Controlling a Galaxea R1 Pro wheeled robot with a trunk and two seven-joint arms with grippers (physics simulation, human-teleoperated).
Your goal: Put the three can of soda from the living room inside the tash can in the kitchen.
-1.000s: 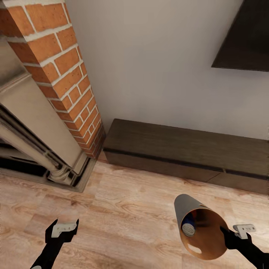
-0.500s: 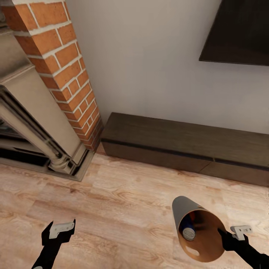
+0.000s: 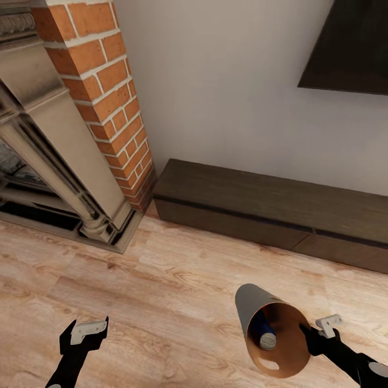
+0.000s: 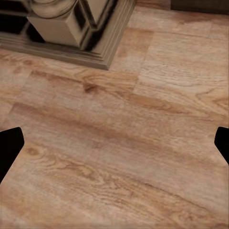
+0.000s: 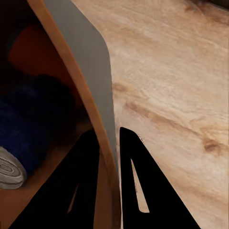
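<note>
Head view: the whole picture has shifted since a second ago, so the camera has turned. The fireplace (image 3: 81, 140) now takes more of the left side, and the black screen (image 3: 350, 48) sits a little differently at the upper right. The bin (image 3: 272, 331) has drifted slightly left and lower in the picture. It is tilted, its mouth facing the camera, held off the wood floor (image 3: 161, 291) by the right tool (image 3: 312, 337), which pinches its rim. Inside lies a blue can (image 3: 263, 330), silver top outward, with something orange behind it that is too hidden to name. The left tool (image 3: 86, 331) hangs above the floor with nothing in it. A low dark cabinet (image 3: 269, 215) runs along the wall.

Left wrist view: the left tool's fingers (image 4: 9, 148) stand wide apart over bare floor, with the fireplace base (image 4: 76, 28) beyond.

Right wrist view: the right tool (image 5: 110, 162) is closed on the bin wall (image 5: 83, 62), one finger inside and one outside. The blue can (image 5: 24, 129) rests within.
</note>
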